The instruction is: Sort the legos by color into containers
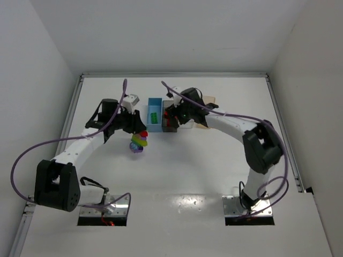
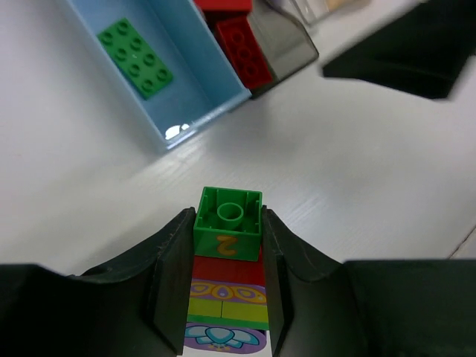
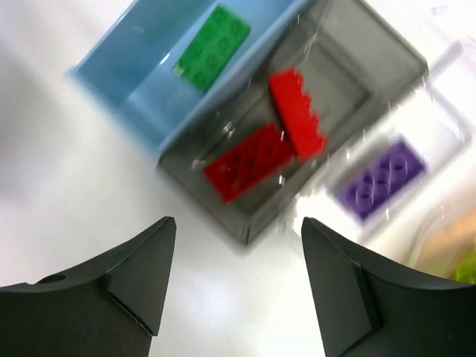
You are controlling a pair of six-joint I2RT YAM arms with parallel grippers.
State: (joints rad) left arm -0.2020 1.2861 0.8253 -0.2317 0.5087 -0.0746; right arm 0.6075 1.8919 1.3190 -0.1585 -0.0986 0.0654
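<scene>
We see the white worktop (image 1: 177, 171) with the left arm (image 1: 69, 150) and the right arm (image 1: 230, 122) both reaching toward the blue bin (image 2: 195, 44), which stands at the far middle and serves as our landmark. The grey bin (image 3: 349, 82) stands against the blue bin's right side, long wall to long wall. The clear bin (image 3: 439, 141) comes next, one place further right of the blue bin. The pale orange bin (image 1: 209, 99) is the furthest right of it, and we make out little of it behind the right arm. The right hand (image 3: 238, 223) hangs just right of the blue bin, over the grey bin's near end, its fingers well apart with nothing between them. The left hand (image 2: 225, 223) is near the blue bin's near-left corner, clamped on a stack (image 2: 225, 294) of joined legos. We cannot tell whether the stack touches the worktop. From the end nearest the blue bin it runs green with a yellow "2", red, a patterned purple band, lime-yellow and purple. Two red bricks (image 3: 245, 160) lie in the grey bin, touching at a corner, one flat and the other tilted. One green brick (image 2: 135, 58) lies flat inside the blue bin, studs up. One purple brick (image 3: 381, 178) lies in the clear bin.
</scene>
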